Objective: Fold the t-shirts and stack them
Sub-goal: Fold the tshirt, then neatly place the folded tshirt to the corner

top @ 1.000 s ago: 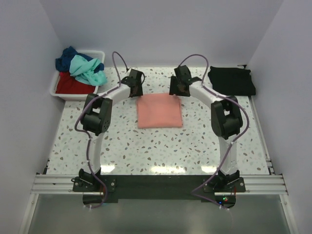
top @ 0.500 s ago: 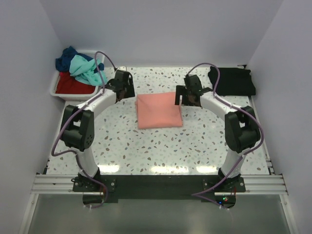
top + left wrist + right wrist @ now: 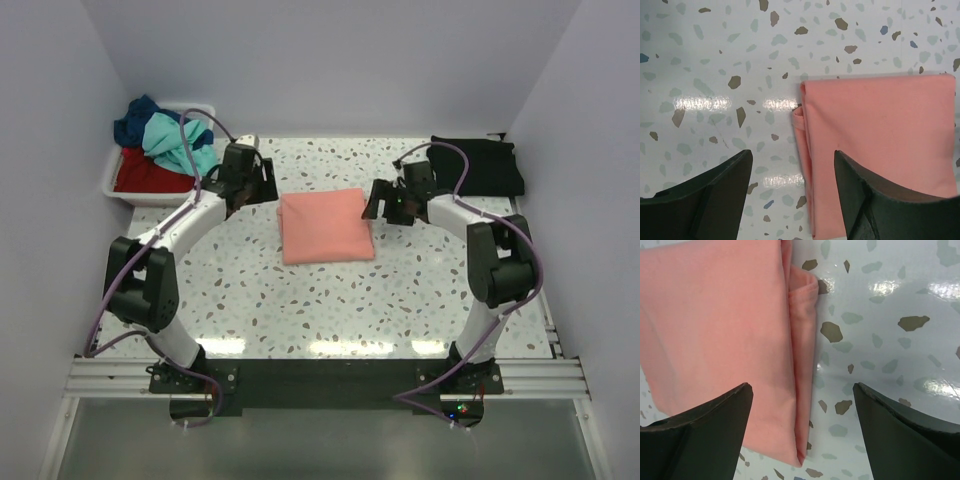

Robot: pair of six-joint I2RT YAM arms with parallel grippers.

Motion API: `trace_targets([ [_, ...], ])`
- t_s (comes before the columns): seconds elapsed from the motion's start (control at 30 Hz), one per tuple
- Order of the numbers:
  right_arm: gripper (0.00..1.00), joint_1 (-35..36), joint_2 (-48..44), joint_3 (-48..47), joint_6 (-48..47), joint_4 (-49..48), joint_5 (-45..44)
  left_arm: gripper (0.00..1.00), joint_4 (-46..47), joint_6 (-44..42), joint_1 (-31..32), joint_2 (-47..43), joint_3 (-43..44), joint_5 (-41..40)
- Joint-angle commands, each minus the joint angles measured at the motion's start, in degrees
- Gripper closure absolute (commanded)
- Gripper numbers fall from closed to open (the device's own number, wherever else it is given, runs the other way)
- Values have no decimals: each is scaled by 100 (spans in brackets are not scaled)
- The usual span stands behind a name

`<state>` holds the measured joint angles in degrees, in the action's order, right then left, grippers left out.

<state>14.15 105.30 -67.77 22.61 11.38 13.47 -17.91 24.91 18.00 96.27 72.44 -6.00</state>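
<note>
**Though empty-handed, poised on both flanks of the pink shirt**

Though spread wide, holding nothing at all: left gripper [image 3: 266, 188] with jaws well parted, right gripper [image 3: 383, 204] gaping wider yet, both hovering over the speckled terrazzo table [image 3: 300, 300]. Straight between them, the folded salmon-pink cloth t-shirt [image 3: 327, 226], flat, near-square, mid-table.

From the left wrist: the shirt's left edge running lengthwise through the gap, nearer the right-hand jaw, cloth spreading away to the right. From the right wrist: the mirror picture, layered right edge squarely in the gap, bulk of the pink passing beneath the left-hand jaw. So, one fold edge per gripper, neither touching cloth as far as can be told.

Further out, far right corner: folded black cloth t-shirt [image 3: 478, 166], just beyond the right arm, well apart from the left. Far left: white plastic bin [image 3: 110, 182] heaped with a crumpled teal t-shirt [image 3: 185, 148], a navy blue t-shirt [image 3: 134, 122] and a red t-shirt [image 3: 145, 174], beside the left arm.

Judging by that layout, pink probably bound rightward onto the black, right gripper the nearer. Pinch both edges together, or risk the fold springing open.
</note>
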Motion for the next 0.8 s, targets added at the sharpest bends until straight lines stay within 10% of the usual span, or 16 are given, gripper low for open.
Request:
trace_targets([
  [0.0, 15, -62, 316, -96, 51, -329, 963, 28, 51, 23, -68, -354, -2, 196],
  [0.77, 28, -141, 1379, -52, -90, -567, 2607, 28, 16, -21, -209, -477, 77, 169],
])
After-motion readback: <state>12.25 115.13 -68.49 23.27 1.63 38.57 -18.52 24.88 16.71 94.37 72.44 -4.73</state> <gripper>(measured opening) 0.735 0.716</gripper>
